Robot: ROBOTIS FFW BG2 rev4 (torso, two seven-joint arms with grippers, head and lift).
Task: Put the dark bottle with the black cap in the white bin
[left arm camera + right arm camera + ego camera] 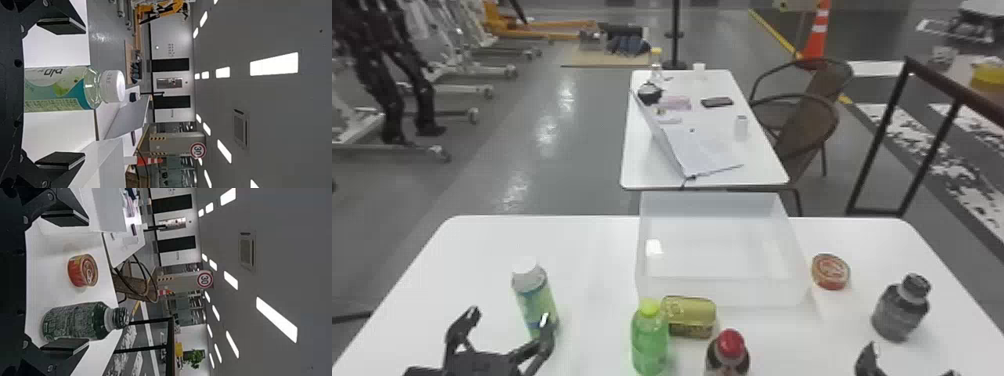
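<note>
1. Misalignment looks the likeliest trouble. The right claw (87, 282) has its two fingers spread and nothing clamped between them, and the dark bottle (74, 322) sits off-centre, toward the outer finger, the one farther from the white bin (757, 294). Driving straight ahead could knock that fingertip into the bottle's side and tip it over.

2. The bottle stands upright on the tabletop (587, 250), to the right of the bin. Its shoulders narrow toward the black cap (917, 285), so a grip set too high might slip on the slope; the fuller body should hold better.

3. Between bottle and bin lies a round tin (831, 271). If the claw centres on the gap instead of the bottle, the inner finger may shove this tin, and a low carry toward the bin could clip it as well.

4. The bin's walls are raised, so too little lift would catch the bottle's base on the near rim; letting go high over the floor of the bin could make it topple or bounce.

5. The left claw (511, 316), also parted and empty, is close to the white-capped bottle (537, 300). Needless movement there could upset it or pick the wrong item.
</note>
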